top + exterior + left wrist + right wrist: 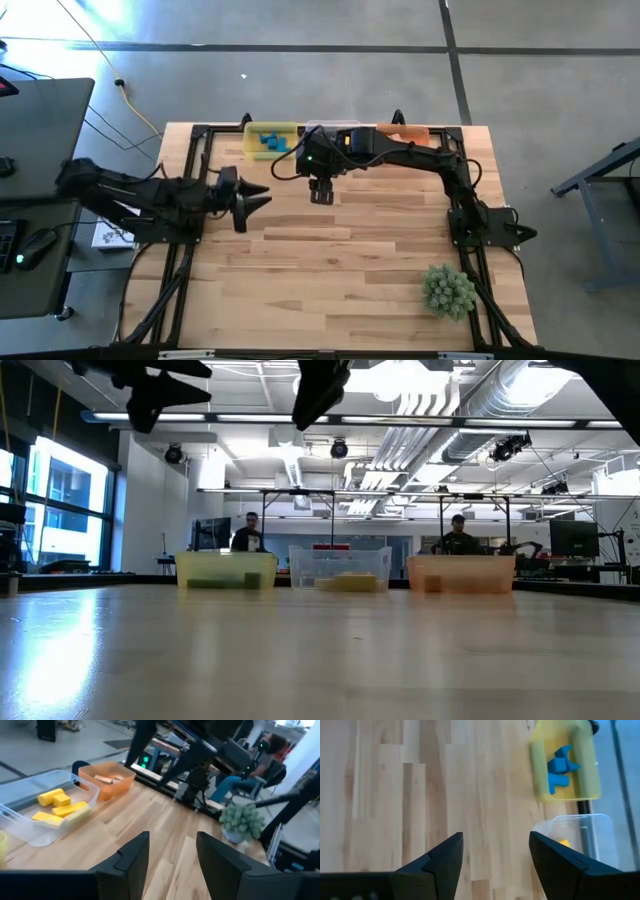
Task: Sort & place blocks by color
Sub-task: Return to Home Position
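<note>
High view has no loose blocks anywhere on the table (330, 260), so the sorting looks finished to me. The blue blocks (560, 770) sit in the yellow bin (536, 765), the yellow blocks (55, 805) in the clear bin (30, 834), and the tan blocks (107, 779) in the orange bin (120, 787). All three bins stand in a row along the far edge.

The right gripper (321, 192) hangs just in front of that row, near the yellow and clear bins. Its fingers are partly open with nothing between them. The left gripper (262, 195) is close beside it, pointing toward it, also partly open and empty.

What I'd worry about for the trip home: the right arm is stretched along the bin row, so a low or sloppy swing could catch a rim and shove or tip a bin, dumping sorted blocks. The two grippers are also near each other mid-table, so if both pull out at once they might clip. The plant ball (448, 290) sits near the right arm's base and could get nudged too.
</note>
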Tool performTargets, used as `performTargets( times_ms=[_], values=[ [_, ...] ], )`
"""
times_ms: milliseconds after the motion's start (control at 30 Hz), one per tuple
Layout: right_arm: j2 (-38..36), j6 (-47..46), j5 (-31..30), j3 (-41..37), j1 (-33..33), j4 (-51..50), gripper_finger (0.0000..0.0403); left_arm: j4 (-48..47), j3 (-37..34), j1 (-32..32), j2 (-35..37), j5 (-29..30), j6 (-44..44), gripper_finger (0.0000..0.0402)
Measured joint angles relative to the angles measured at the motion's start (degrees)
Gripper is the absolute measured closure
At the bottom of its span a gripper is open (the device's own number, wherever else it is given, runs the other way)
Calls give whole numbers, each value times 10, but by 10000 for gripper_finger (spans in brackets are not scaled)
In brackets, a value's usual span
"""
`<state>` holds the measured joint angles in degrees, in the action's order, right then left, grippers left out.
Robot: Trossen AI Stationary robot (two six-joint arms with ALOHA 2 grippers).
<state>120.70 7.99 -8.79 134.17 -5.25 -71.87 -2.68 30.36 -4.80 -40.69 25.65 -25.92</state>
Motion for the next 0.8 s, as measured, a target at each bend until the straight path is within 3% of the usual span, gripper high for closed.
performTargets(
  times_ms=[133, 267, 533, 800],
  values=[
    [0, -2, 24, 0, -6, -3, 187, 38, -31, -63, 4, 56, 21, 248],
    [0, -4, 31, 0, -11, -3, 187, 108, -95, -94, 23, 65, 21, 248],
    [-1, -20, 31, 2, -26, -4, 187, 211, -216, -103, 90, 52, 27, 248],
    [-50, -45, 35, 7, -53, 31, 187, 231, -290, -101, 203, 50, 55, 248]
  ],
)
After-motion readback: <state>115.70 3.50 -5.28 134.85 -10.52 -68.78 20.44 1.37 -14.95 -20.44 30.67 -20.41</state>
